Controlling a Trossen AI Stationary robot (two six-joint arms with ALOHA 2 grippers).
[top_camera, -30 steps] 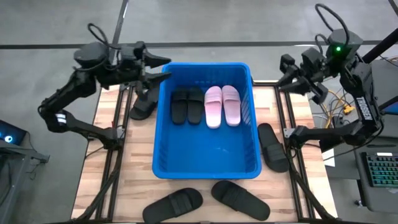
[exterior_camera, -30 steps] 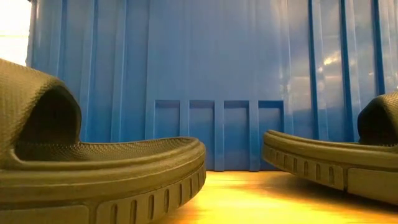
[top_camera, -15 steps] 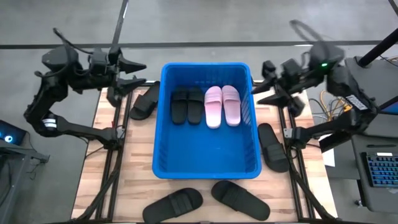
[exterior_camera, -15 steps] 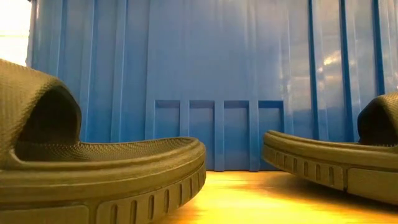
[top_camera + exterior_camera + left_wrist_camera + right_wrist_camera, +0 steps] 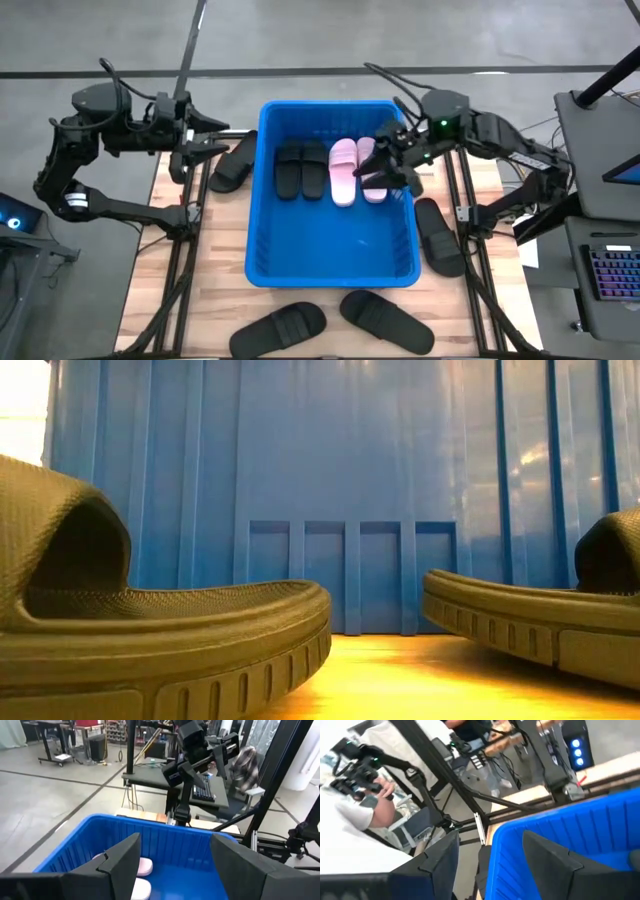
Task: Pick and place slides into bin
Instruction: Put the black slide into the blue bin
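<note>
The blue bin (image 5: pixel 330 255) stands mid-table with two black slides (image 5: pixel 301 168) and two pink slides (image 5: pixel 343 172) lying on its floor at the far end. My left gripper (image 5: pixel 205 146) is open and empty, just left of the bin's far left corner, above a black slide (image 5: pixel 231 166) lying on the table. My right gripper (image 5: pixel 386 162) is open and empty over the bin's far right part, above the right pink slide. In the left wrist view my left gripper (image 5: pixel 172 870) faces the bin (image 5: pixel 165 842). In the right wrist view my right gripper (image 5: pixel 492 860) looks past the bin's wall (image 5: pixel 560 827).
A black slide (image 5: pixel 440 236) lies on the table right of the bin. Two more (image 5: pixel 278 327) (image 5: pixel 386 319) lie at the near edge and fill the low view (image 5: pixel 150 630) (image 5: pixel 540 620). Beyond the table a person (image 5: pixel 365 805) holds a controller.
My right gripper has swung from beyond the bin's far right corner toward the table's left, and now hangs over the bin's pink slides. My left gripper has drawn back from the bin's far left corner toward the table's left, then toward the near edge. The slides have kept still.
</note>
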